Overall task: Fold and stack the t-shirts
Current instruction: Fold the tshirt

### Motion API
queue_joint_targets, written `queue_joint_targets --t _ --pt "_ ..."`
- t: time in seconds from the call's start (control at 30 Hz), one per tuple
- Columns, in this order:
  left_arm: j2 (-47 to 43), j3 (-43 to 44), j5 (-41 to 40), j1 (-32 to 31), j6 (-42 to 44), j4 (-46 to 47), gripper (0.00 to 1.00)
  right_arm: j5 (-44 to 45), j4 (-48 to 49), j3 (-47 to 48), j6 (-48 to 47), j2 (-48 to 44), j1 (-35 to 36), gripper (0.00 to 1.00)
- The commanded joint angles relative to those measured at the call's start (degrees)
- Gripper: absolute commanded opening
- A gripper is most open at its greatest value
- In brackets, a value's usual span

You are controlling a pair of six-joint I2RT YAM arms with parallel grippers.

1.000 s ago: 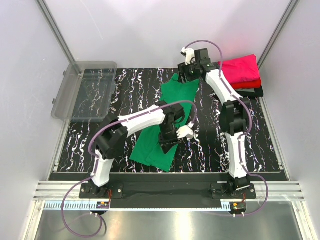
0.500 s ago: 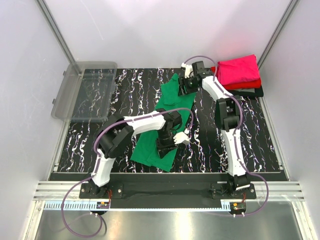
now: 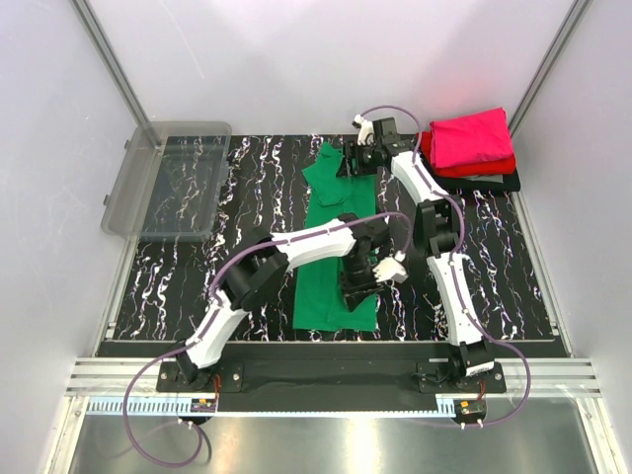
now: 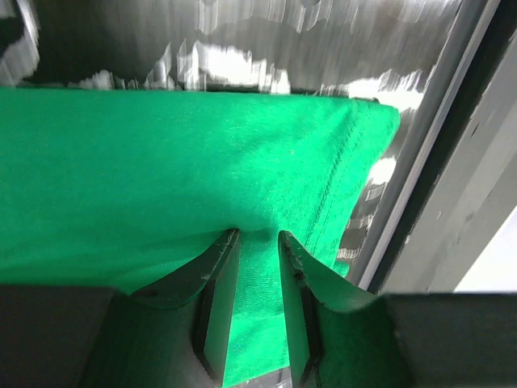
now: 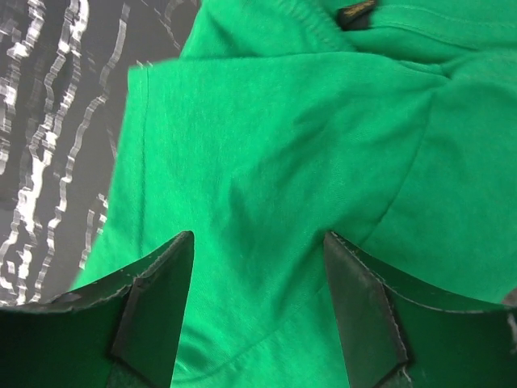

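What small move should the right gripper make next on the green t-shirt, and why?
Probably lower the right gripper and close it on the bright green cloth t-shirt: its jaws stand open over the far end, while the left gripper is open over the near end.

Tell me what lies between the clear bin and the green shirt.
Nothing but bare marbled tabletop between bin and green shirt, per the top view.
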Motion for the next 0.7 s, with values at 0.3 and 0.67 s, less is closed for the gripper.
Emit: queue_joint_targets --t 0.3,0.67 --pt "-2.24 11.17 -3.53 -0.18 -2.11 -0.27 0.38 -4.89 3.75 -1.67 3.21 -6.45 0.73 0.72" --pt "-42.59 -25.2 -4.8 20.28 -32.06 9.3 0.59 -6.99 3.57 -59.02 13.56 -53.81 -4.36 0.72"
